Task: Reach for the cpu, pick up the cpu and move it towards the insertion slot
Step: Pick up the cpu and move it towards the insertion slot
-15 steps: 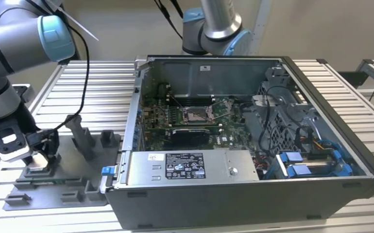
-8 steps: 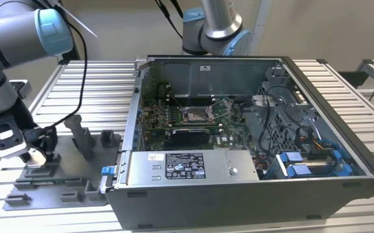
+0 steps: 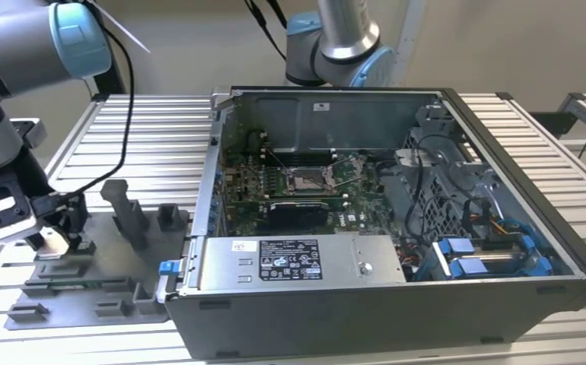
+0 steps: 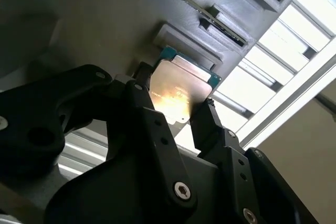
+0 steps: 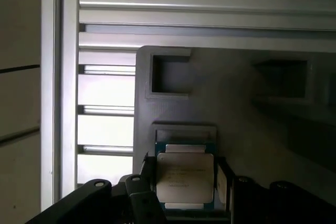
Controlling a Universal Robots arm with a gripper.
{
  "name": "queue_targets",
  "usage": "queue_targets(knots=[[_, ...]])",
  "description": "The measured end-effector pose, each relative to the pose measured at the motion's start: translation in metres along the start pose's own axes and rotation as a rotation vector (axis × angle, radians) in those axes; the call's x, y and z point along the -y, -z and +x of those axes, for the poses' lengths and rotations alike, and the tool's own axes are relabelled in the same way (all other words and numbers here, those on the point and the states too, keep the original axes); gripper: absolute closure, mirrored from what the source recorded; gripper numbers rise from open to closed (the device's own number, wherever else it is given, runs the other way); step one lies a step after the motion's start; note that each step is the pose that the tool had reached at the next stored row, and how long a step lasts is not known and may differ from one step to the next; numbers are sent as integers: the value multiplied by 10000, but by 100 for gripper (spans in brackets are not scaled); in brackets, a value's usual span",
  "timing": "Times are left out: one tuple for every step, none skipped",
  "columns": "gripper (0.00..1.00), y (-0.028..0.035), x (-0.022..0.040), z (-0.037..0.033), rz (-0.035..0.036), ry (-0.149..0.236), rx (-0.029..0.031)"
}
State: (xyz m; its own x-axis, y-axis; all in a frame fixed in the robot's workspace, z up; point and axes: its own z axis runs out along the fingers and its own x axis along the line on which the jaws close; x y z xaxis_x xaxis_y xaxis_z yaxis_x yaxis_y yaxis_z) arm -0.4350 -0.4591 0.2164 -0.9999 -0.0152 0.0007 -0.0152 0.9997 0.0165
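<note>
In both wrist views the cpu (image 4: 184,80) (image 5: 185,171), a thin square chip with a pale metal top and a green rim, sits between my two black fingers. The gripper (image 4: 176,97) (image 5: 185,182) is shut on it, one finger (image 4: 206,121) against each side. It is held just off a shallow recess in the grey fixture plate (image 5: 231,98). In the exterior view the gripper (image 3: 55,239) hangs over that plate (image 3: 90,308) at the exterior view's left. The insertion slot (image 3: 308,179), a silver-framed socket on the green motherboard, lies inside the open computer case, well to the exterior view's right of the gripper.
Upright grey fixture blocks (image 3: 128,213) stand on the plate between the gripper and the case wall (image 3: 207,190). A power supply box (image 3: 293,262) fills the case's near side, with cables and blue drive brackets (image 3: 481,255) to the right. A second arm (image 3: 339,38) stands behind the case.
</note>
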Motion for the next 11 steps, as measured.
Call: queue_targets(knots=[[100, 10, 0, 0, 0, 0, 1], [100, 23, -1, 0, 0, 0, 0], [100, 35, -1, 0, 0, 0, 0], [100, 49, -1, 0, 0, 0, 0], [100, 66, -1, 0, 0, 0, -1], [100, 81, -2, 0, 0, 0, 0], [100, 101, -2, 0, 0, 0, 1], [100, 122, -2, 0, 0, -1, 0], [100, 146, -3, 0, 0, 0, 0], [100, 174, -3, 0, 0, -1, 0], [100, 200, -3, 0, 0, -1, 0]])
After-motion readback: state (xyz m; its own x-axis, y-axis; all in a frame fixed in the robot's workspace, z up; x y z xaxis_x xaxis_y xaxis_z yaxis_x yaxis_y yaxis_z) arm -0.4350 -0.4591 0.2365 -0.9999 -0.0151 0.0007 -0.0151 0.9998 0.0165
